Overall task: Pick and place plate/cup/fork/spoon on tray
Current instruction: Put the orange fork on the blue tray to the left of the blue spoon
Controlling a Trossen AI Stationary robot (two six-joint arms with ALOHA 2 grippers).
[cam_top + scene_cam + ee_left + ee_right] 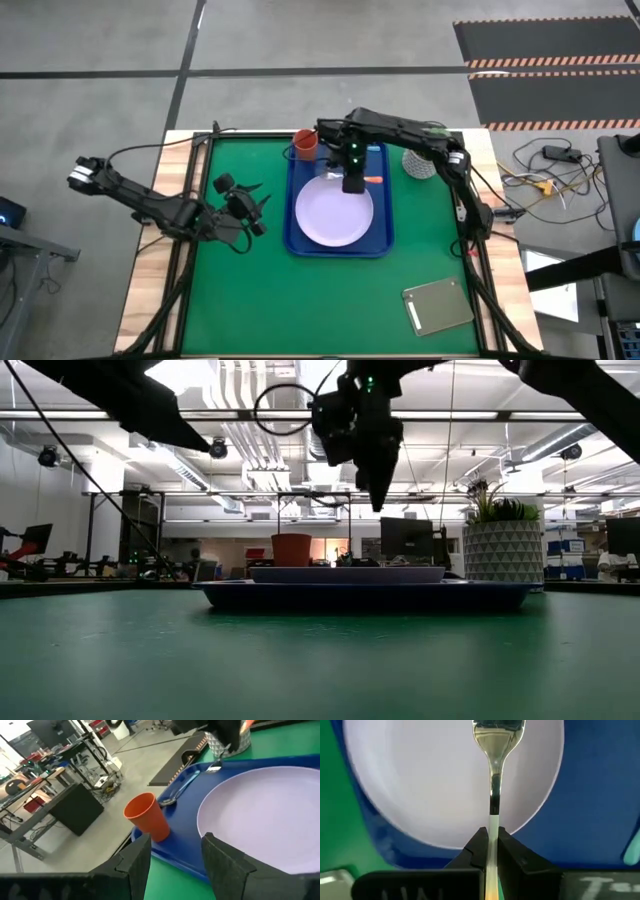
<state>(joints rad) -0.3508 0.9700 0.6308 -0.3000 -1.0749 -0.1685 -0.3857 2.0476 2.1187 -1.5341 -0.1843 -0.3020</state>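
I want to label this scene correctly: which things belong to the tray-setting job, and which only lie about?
Job: tray, plate, cup, spoon, fork held in the right gripper.
Lying about: potted plant, grey slab.

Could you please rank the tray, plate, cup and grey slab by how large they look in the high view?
1. tray
2. plate
3. grey slab
4. cup
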